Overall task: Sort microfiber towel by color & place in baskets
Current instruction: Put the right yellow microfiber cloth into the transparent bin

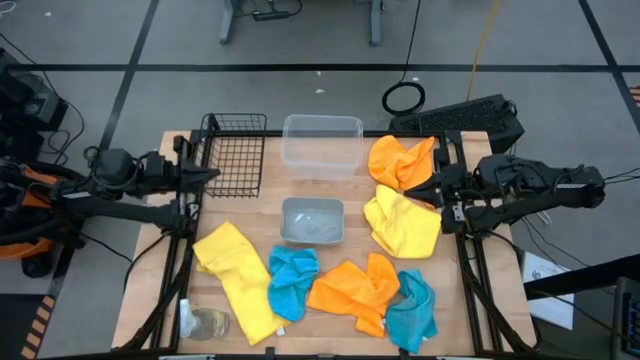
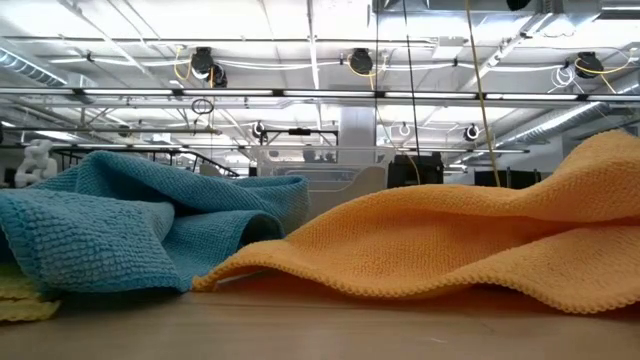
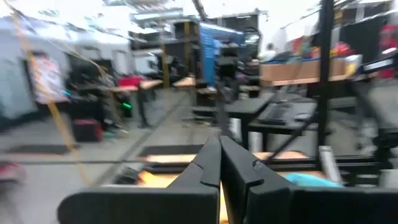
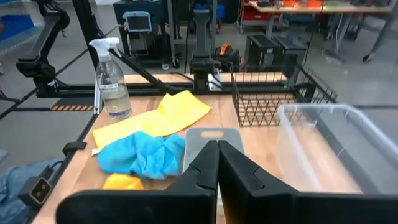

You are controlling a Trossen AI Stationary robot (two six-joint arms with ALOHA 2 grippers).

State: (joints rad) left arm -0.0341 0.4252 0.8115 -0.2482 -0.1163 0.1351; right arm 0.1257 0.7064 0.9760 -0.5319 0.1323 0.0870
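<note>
Several microfiber towels lie crumpled on the wooden table: a yellow towel (image 1: 235,278), a blue towel (image 1: 290,282), an orange towel (image 1: 355,290) and a teal towel (image 1: 412,312) along the near side, and another yellow towel (image 1: 400,222) and orange towel (image 1: 400,160) at the right. At the far side stand the black wire basket (image 1: 235,152) and the clear tub (image 1: 322,145); the grey tray (image 1: 312,222) sits mid-table. My left gripper (image 1: 212,175) is shut, raised at the wire basket's left side. My right gripper (image 1: 422,188) is shut above the right-hand towels.
A clear spray bottle (image 4: 112,78) stands at the table's near left corner. Dark frame struts (image 1: 180,260) run along both table sides. In the low view the blue towel (image 2: 130,225) and orange towel (image 2: 450,245) fill the foreground. A black case lies beyond the far right corner.
</note>
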